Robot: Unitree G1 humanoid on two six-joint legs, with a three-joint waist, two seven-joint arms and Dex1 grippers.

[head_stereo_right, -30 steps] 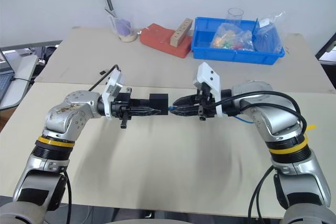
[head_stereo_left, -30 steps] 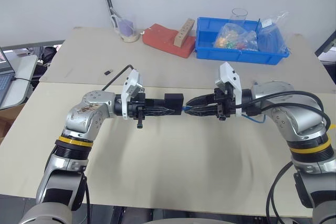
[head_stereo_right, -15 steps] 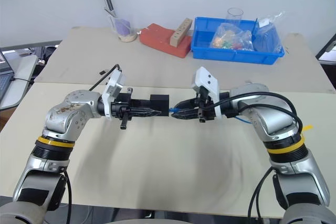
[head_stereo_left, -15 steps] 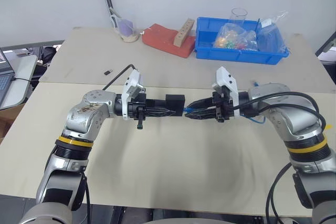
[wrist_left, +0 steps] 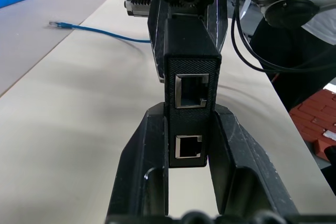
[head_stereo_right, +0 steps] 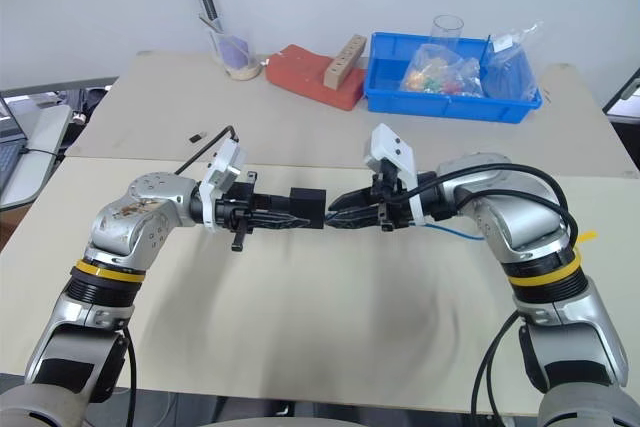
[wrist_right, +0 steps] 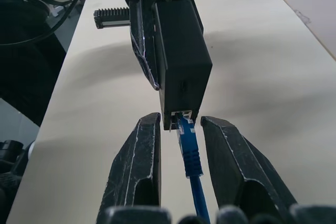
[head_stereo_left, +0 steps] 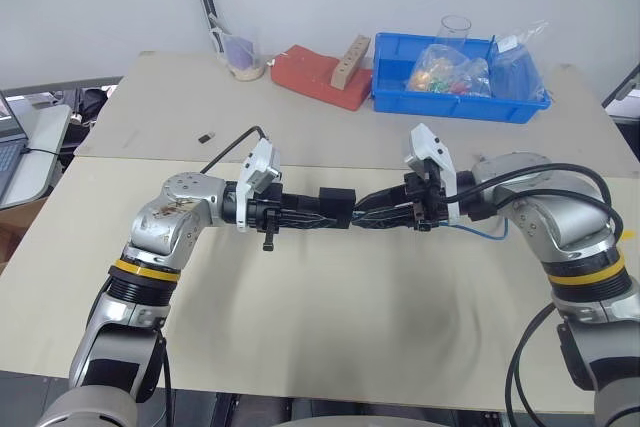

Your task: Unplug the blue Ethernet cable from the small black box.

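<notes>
The left gripper point(head_stereo_left: 318, 218) clenched the box point(head_stereo_left: 337, 203); the right gripper's point(wrist_right: 180, 145) parted fingers flanked the still-plugged cable point(wrist_right: 189, 150), pointing left.

Beige table point(head_stereo_left: 330, 327), seam across middle. Far half: blue bin point(head_stereo_left: 458, 97), red block point(head_stereo_left: 322, 77), cup point(head_stereo_left: 243, 55), small black chip point(head_stereo_left: 204, 136). Near half: blue cable point(head_stereo_left: 478, 231) trailing on surface at right.
</notes>
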